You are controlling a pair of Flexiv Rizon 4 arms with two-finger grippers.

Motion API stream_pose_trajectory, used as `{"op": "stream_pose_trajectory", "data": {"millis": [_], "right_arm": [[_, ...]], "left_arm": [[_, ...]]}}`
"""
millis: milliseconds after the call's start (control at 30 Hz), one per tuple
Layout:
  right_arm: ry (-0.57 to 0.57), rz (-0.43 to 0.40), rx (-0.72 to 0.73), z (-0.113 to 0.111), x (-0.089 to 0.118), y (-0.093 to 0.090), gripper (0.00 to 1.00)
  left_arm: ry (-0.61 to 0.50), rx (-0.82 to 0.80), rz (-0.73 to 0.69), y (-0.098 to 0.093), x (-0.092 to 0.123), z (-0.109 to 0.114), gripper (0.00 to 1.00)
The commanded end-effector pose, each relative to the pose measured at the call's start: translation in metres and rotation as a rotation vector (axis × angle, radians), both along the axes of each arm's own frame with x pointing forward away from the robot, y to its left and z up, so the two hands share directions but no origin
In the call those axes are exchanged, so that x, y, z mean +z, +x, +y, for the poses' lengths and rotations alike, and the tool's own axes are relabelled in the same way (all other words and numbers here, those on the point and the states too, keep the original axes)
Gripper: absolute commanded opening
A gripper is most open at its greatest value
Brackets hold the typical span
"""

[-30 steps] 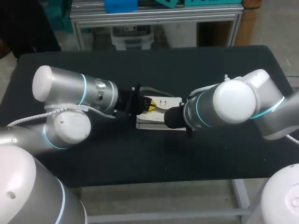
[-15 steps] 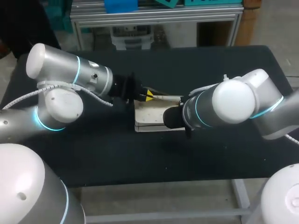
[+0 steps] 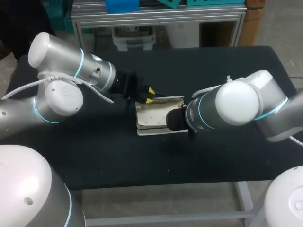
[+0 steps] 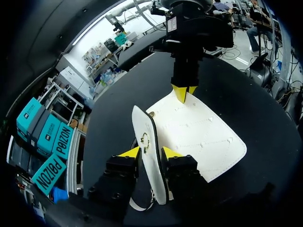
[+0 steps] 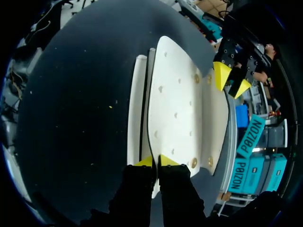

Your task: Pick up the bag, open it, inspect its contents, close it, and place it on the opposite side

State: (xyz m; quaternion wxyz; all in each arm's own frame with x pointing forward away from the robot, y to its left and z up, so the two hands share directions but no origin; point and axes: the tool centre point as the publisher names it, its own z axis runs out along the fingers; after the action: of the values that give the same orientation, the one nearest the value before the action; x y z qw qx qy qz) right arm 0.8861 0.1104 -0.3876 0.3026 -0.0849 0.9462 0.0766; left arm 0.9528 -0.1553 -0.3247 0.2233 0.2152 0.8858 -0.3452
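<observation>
A flat white bag (image 3: 154,122) lies in the middle of the black table. Its flap (image 4: 144,127), with a round metal clasp, stands raised on edge between the fingers of my left gripper (image 4: 149,152); the yellow tips sit a little apart on either side of it, open. In the head view my left gripper (image 3: 150,95) is at the bag's far left corner. My right gripper (image 5: 155,161) is shut on the opposite edge of the bag's (image 5: 175,104) studded front panel (image 4: 194,137). From the left wrist, my right gripper (image 4: 182,92) shows pinching that edge. My right arm hides it from above.
The black table (image 3: 94,156) has free room all around the bag, with its front edge near and back edge far. A thin white strap (image 4: 137,205) of the bag hangs under my left gripper.
My left gripper pulled the flap up and back toward the left, opening the bag, then its fingers spread apart. The right arm kept still with its grip.
</observation>
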Motion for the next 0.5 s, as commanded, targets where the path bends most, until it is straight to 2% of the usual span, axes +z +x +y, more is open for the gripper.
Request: {"op": "stream_pose_trajectory", "data": {"millis": [33,167,267,500], "right_arm": [[0.072,-0.298,-0.023,-0.003,-0.007,-0.002,0.00],[0.072,-0.298,-0.023,-0.003,-0.007,-0.002,0.00],[0.072,-0.298,-0.023,-0.003,-0.007,-0.002,0.00],[0.072,-0.298,-0.023,-0.003,-0.007,-0.002,0.00]], "left_arm": [[-0.044,-0.004,-0.040,-0.009,-0.008,0.003,0.65],[-0.040,-0.006,-0.066,-0.014,-0.013,-0.002,0.58],[-0.017,-0.001,-0.067,-0.012,-0.018,-0.009,0.46],[0.012,0.040,-0.060,0.007,-0.028,-0.019,0.46]]}}
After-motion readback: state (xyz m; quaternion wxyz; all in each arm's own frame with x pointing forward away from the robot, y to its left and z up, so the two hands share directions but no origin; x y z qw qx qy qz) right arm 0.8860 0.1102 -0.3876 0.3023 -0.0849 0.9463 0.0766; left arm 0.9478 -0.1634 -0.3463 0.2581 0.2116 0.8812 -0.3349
